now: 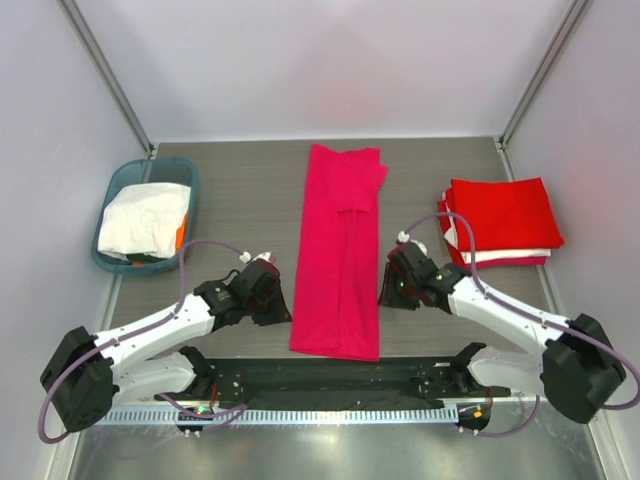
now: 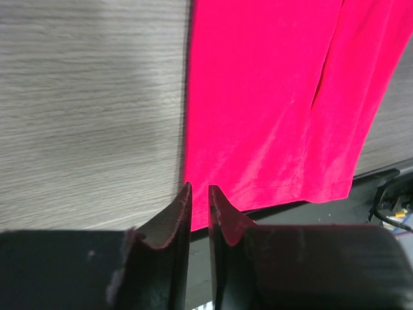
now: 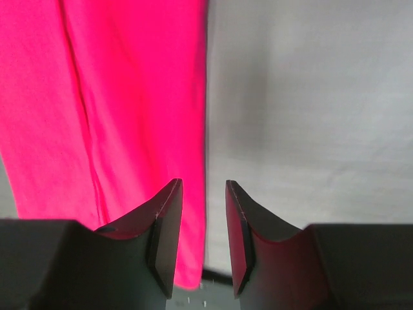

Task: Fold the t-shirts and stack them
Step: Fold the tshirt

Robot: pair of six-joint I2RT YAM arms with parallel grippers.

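A magenta-pink t-shirt (image 1: 338,250) lies folded into a long narrow strip down the middle of the table. My left gripper (image 1: 283,306) sits at the strip's left edge near its front end. Its jaws (image 2: 199,188) stand a narrow gap apart with no cloth between them, and the pink hem (image 2: 271,97) lies just beyond the tips. My right gripper (image 1: 386,294) is at the strip's right edge. It is open (image 3: 204,184) and empty, straddling the edge of the pink cloth (image 3: 129,97). Folded red t-shirts (image 1: 505,213) are stacked at the right, with a white layer (image 1: 512,256) showing.
A teal basket (image 1: 112,190) at the back left holds a crumpled white t-shirt (image 1: 145,220). A black rail (image 1: 330,375) runs along the table's near edge between the arm bases. Grey walls close in the back and both sides.
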